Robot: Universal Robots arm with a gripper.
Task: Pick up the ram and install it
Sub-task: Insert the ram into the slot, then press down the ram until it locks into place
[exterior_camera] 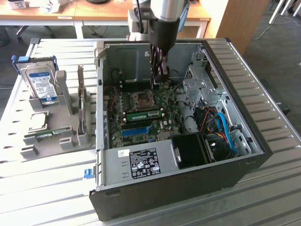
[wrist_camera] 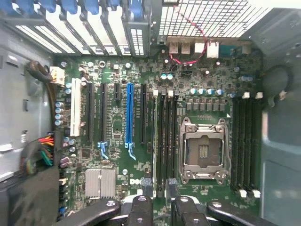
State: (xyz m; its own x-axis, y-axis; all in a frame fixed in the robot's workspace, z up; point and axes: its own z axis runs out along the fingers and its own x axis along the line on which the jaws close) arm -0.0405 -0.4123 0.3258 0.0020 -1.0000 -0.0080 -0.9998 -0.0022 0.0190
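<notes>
ram (exterior_camera: 143, 115) x1 in mobo (wrist_camera: 120, 165) slot | pincer (exterior_camera: 158, 84) x1, jaws apart

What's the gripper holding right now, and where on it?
Nothing. The gripper hangs open above the motherboard; the ram stands in a slot beside the CPU socket, apart from it.

We are counting one computer case (exterior_camera: 188, 188), one motherboard (wrist_camera: 120, 169), one processor socket (wrist_camera: 203, 150), one blue expansion slot (wrist_camera: 130, 113), one white expansion slot (wrist_camera: 75, 113) and one ram (exterior_camera: 143, 115) on the motherboard. We are also counting one hard drive (exterior_camera: 40, 84) at the exterior view's left and one gripper (exterior_camera: 158, 80).
</notes>
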